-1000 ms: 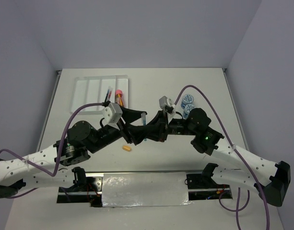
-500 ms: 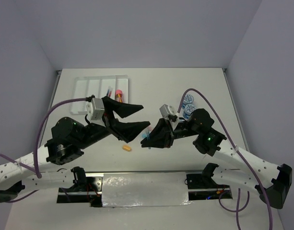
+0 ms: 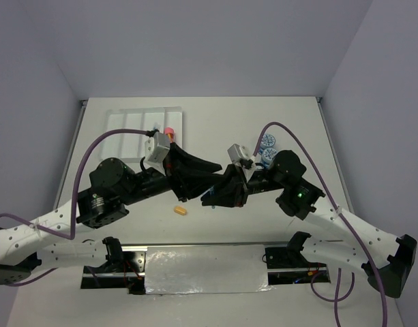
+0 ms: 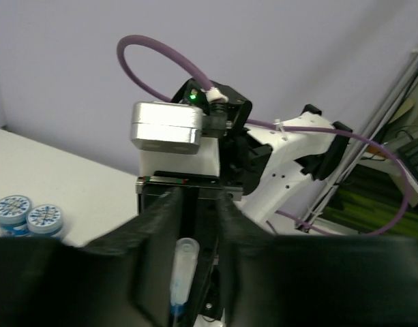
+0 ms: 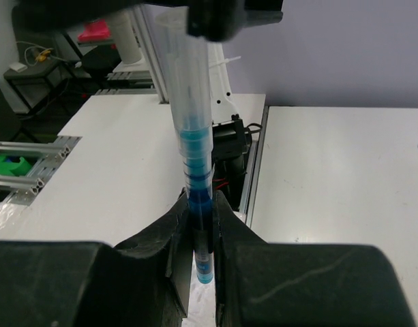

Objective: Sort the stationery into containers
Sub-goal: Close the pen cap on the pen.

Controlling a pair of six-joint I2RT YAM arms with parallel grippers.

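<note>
A pale blue tube (image 5: 195, 163) stands upright in my right gripper (image 5: 202, 231), which is shut on its lower end. My left gripper (image 4: 198, 272) faces it, jaws open on either side of the tube's upper end (image 4: 181, 272) with a gap beside it. In the top view both grippers meet at mid-table, left (image 3: 212, 176) and right (image 3: 212, 194). The white four-compartment tray (image 3: 127, 126) lies far left with the pink-capped orange piece (image 3: 170, 133) in its right compartment and a pen in the one beside it. Two blue-lidded tubs (image 3: 266, 142) stand behind the right arm.
An orange eraser (image 3: 181, 210) lies on the table below the left gripper. The tubs also show in the left wrist view (image 4: 13, 212). The right arm's purple cable (image 3: 290, 136) loops above the tubs. Grey walls enclose the table on three sides.
The left gripper drew back with its jaws wide apart, then came forward again with narrower jaws around the tube's upper end. The right gripper kept hold of the tube.
</note>
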